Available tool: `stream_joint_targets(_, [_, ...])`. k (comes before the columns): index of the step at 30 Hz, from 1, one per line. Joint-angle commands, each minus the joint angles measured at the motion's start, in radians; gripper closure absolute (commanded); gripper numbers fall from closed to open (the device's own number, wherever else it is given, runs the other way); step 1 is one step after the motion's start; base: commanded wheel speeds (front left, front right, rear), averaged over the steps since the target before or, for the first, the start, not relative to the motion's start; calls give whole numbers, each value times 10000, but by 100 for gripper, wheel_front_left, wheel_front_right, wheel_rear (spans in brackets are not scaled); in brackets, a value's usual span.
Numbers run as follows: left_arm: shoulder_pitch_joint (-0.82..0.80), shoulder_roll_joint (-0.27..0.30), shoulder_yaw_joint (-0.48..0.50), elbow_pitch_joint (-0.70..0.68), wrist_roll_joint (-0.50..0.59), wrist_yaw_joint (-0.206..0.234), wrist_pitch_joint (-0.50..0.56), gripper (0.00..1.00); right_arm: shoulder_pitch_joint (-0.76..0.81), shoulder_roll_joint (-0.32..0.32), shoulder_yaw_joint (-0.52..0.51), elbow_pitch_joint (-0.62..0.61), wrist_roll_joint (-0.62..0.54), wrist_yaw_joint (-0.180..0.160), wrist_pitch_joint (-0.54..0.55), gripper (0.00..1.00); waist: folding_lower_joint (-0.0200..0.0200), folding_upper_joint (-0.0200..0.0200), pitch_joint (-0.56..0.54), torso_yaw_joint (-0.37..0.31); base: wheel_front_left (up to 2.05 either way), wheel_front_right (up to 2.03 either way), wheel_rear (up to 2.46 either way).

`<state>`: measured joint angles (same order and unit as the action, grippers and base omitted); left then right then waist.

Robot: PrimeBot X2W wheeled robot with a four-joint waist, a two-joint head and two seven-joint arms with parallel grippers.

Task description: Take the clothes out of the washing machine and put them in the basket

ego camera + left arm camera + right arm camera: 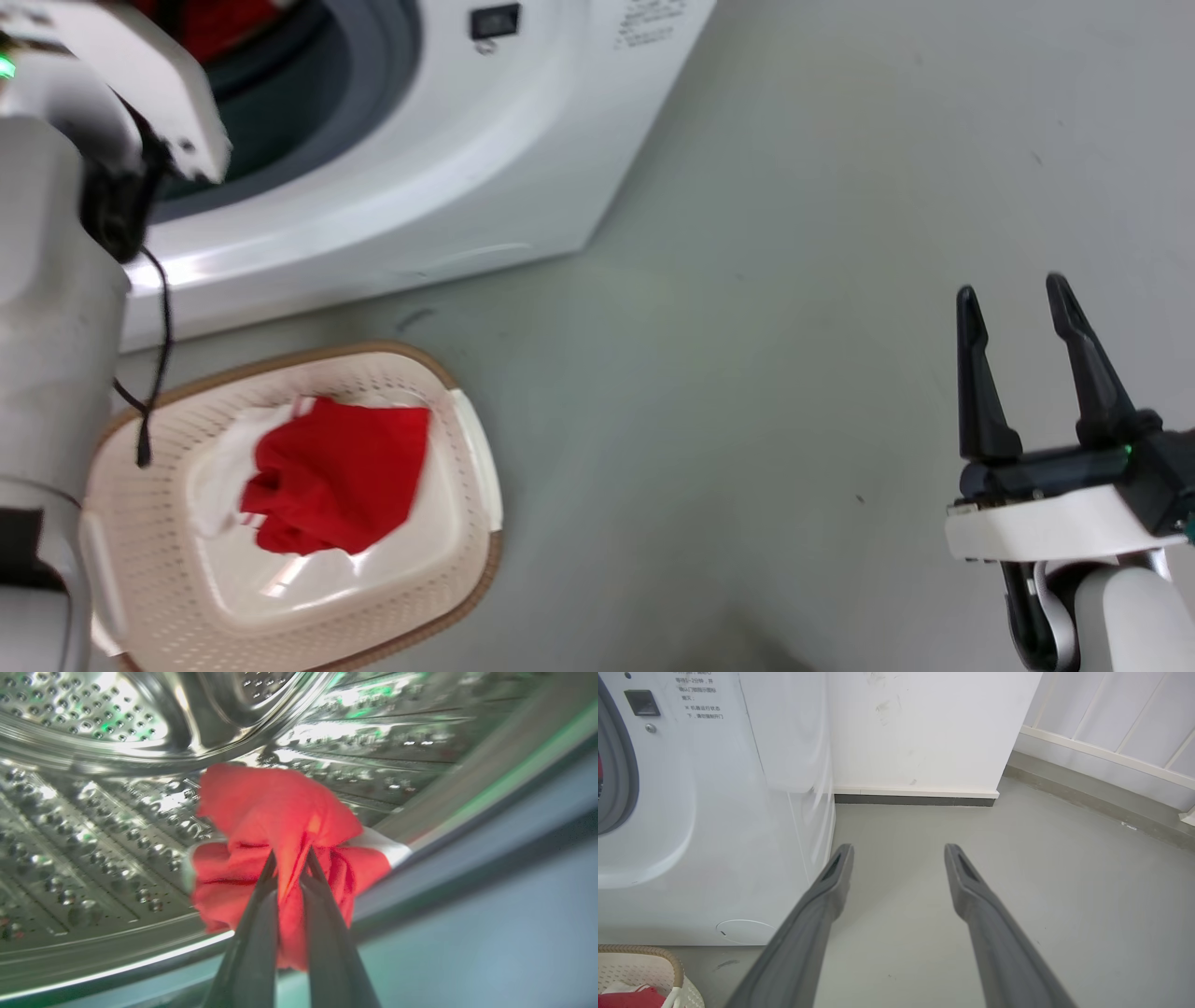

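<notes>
1. Here, at 11 o'clock in the head view, the robot's pale left forearm reached into the porthole of the white washing machine point(448, 159), ringed by its grey door seal point(373, 65).
2. In the left wrist view, the left gripper point(290, 855) was clamped on a bunched red garment point(275, 807), its two dark fingers pinching a fold of cloth between them.
3. That garment sat at the mouth of the shiny perforated drum point(93, 826), with a band of white trim showing at the bundle's 3 o'clock side, close to the drum's lip.
4. The cream basket point(280, 359) stood on the grey floor point(747, 373) at 7 o'clock in the head view, just in front of the machine but not touching it.
5. The basket held a second red garment point(345, 476), crumpled in the middle of its bottom, with white fabric point(219, 467) lying against it at 9 o'clock.
6. The right gripper point(1011, 287) hovered at 4 o'clock in the head view, its fingers spread apart over the floor, well away from both basket and machine.
7. From the right wrist view, the machine's front filled 9 o'clock, a white wall point(924, 728) stood at 12 o'clock, and the basket's brown rim showed at 8 o'clock with a sliver of red inside.
</notes>
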<state>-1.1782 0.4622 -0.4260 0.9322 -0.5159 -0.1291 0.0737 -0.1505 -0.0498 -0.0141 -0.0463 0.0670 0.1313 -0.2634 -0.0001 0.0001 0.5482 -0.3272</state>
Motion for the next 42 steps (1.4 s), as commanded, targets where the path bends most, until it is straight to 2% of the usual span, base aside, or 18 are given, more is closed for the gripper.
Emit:
stream_joint_targets(1, [444, 65, -206, -288, -253, 5, -307, 100, 207, -10, -117, 45, -161, -9, -20, 0, 1, -1, -761, 655, 0, 0, 0])
stream_joint_targets(10, [2080, 104, -927, -1141, -992, 2, -1417, 100, 534, -11, -367, 218, -447, -9, -20, 0, 1, -1, -1874, 1306, 0, 0, 0])
stream_joint_targets(15, [3074, 23, -1136, -1674, -950, 13, -2569, 100, 891, -11, -495, 316, -687, -9, -20, 0, 1, -1, -2671, 1744, 0, 0, 0])
stream_joint_targets(20, [3680, -56, -1167, -2290, -856, 215, -3022, 100, 1121, -10, -546, 372, -817, -9, -20, 0, 1, -1, -3138, 2033, 0, 0, 0])
stream_joint_targets(24, [4390, -14, -1067, -3293, -875, 489, -3224, 100, 1281, -10, -575, 414, -869, -9, -20, 0, 1, -1, -3574, 2268, 0, 0, 0])
stream_joint_targets(31, [5650, 485, -751, -5736, -985, 1227, -3179, 100, 1509, -8, -581, 479, -898, -9, -20, 0, 1, -1, -4047, 2620, 0, 0, 0])
stream_joint_targets(37, [6733, 1044, -638, -7824, -1233, 1868, -2436, 100, 1521, -10, -512, 536, -913, -9, -20, 0, 1, -1, -4151, 2785, 0, 0, 0])
stream_joint_targets(42, [7765, 1396, -631, -8790, -1673, 2299, -1579, 100, 1367, -10, -530, 455, -925, -9, -20, 0, 1, -1, -3933, 2832, 0, 0, 0])
